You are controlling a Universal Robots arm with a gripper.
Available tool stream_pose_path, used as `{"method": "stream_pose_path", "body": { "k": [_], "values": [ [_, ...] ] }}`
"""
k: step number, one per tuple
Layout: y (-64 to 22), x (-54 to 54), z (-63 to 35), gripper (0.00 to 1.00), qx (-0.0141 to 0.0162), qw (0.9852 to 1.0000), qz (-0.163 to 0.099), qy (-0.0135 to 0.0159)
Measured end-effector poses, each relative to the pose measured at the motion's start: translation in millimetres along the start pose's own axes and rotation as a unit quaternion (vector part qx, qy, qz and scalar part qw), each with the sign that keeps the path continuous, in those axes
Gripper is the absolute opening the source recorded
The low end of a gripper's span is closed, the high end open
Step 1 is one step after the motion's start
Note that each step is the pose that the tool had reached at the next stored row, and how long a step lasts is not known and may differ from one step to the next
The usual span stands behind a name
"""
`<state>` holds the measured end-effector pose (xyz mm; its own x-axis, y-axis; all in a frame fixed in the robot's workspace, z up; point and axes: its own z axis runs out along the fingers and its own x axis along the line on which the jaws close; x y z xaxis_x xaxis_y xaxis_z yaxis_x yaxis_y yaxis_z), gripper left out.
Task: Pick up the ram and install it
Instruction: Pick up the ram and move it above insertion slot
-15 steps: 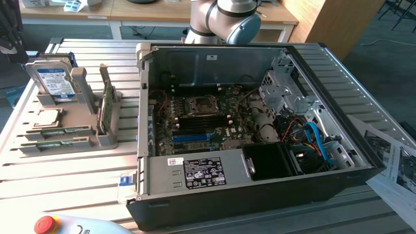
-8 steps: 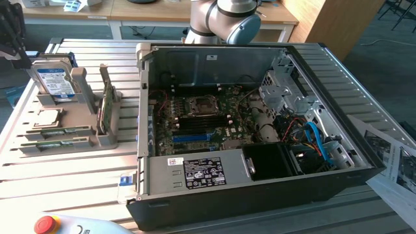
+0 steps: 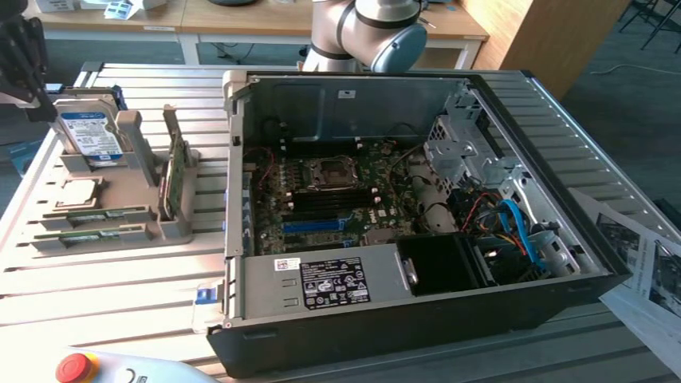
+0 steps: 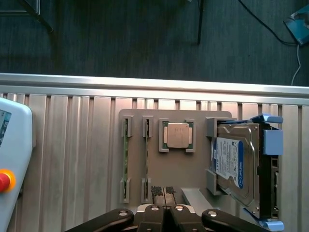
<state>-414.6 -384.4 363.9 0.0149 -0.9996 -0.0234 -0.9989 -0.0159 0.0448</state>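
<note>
Two ram sticks (image 3: 94, 215) lie on edge in the slots of a grey holder (image 3: 127, 203) at the exterior view's left, beside the open computer case (image 3: 426, 319). From the wrist view the ram sticks (image 4: 125, 159) appear as thin green strips in the grey holder (image 4: 154, 169). My gripper (image 4: 163, 190) hangs above the holder with its fingers pressed together and nothing between them. In the exterior view the gripper (image 3: 32, 96) is the dark shape at the far left, above the hard drive (image 3: 91, 132). The black memory slots (image 3: 319, 203) on the motherboard hold nothing.
The holder also carries a silver processor chip (image 4: 177, 135), a blue-labelled hard drive (image 4: 234, 164) and an upright green card (image 3: 171, 179). A teach pendant with a red stop button (image 4: 4, 181) lies on the slatted table. Papers (image 3: 639, 271) lie at the exterior view's right.
</note>
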Motion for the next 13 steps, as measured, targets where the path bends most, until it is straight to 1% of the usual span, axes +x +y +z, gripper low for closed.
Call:
{"method": "stream_pose_path", "body": {
  "k": [13],
  "values": [
    [-0.8, 0.6, 23.7, 0.11, 0.0, 1.0, 0.0, 0.0]
  ]
}}
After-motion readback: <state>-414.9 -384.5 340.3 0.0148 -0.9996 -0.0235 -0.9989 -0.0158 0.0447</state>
